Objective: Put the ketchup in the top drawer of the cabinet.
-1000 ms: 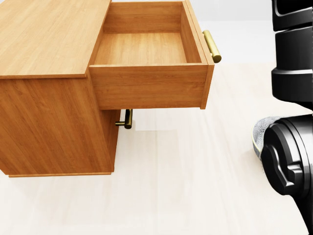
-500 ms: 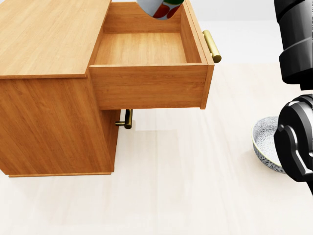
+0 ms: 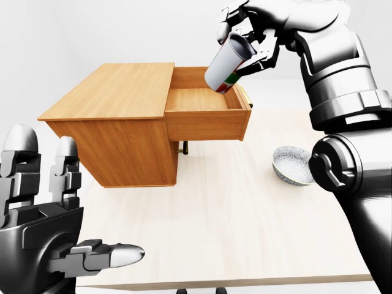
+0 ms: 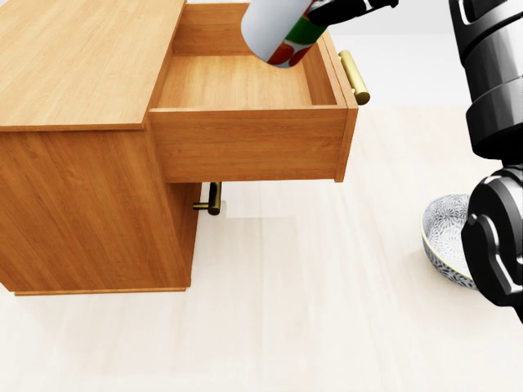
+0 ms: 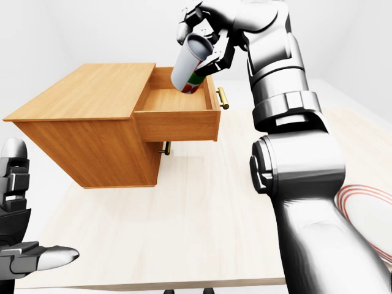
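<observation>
In the left-eye view my right hand (image 3: 248,37) has its fingers wrapped round the ketchup bottle (image 3: 228,64), holding it tilted, its pale flat end up toward the camera and its red-and-green label pointing down into the top drawer (image 3: 205,101), which stands pulled fully out of the cabinet (image 3: 116,122). The bottle hangs in the air above the drawer's far right part, not touching the wood. My left hand (image 3: 43,208) is idle at the bottom left, fingers spread and thumb out, holding nothing. A patterned bowl (image 3: 293,165) sits on the table (image 3: 233,233), well apart from the cabinet.

In the head view the change is plain. A second ago the drawer was empty and no bottle showed; half a second ago only its tip peeked in at the top edge; now most of the bottle (image 4: 282,28) reaches over the drawer's inside, near the right wall by the brass handle (image 4: 354,76). The cabinet and bowl sit just where they were, so the base has held and only the arm has come down. I judge the carry is nearly done: what is left is to lower and let go.

The right-eye view shows the same grip from the side, and a red-ringed plate (image 5: 367,208) at the right edge.
</observation>
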{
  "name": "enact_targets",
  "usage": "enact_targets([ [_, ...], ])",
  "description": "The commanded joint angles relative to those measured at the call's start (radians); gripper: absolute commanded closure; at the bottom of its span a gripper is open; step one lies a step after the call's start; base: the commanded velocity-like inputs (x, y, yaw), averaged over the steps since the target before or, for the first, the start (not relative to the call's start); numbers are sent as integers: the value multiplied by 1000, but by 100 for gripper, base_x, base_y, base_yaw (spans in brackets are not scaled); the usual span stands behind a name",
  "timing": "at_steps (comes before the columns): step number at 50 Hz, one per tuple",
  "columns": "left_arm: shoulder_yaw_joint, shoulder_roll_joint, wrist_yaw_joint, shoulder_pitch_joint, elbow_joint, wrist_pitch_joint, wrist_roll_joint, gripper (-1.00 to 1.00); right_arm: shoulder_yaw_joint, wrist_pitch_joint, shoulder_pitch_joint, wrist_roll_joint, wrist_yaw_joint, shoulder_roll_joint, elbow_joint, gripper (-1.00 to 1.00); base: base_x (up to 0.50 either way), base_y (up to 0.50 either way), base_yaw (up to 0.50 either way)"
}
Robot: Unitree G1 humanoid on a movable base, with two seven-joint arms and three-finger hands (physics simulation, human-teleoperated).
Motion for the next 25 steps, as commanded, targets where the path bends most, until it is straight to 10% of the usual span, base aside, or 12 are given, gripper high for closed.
enact_targets([
  [1,-2,2,3,-3,0,0,0,-100,-13,0,18,0,0,0,20,100,0,0,0],
  [25,-8,3,2,5,0,0,0,-100,12,0,-3,-64,-74,29,18,100,0,0,0],
])
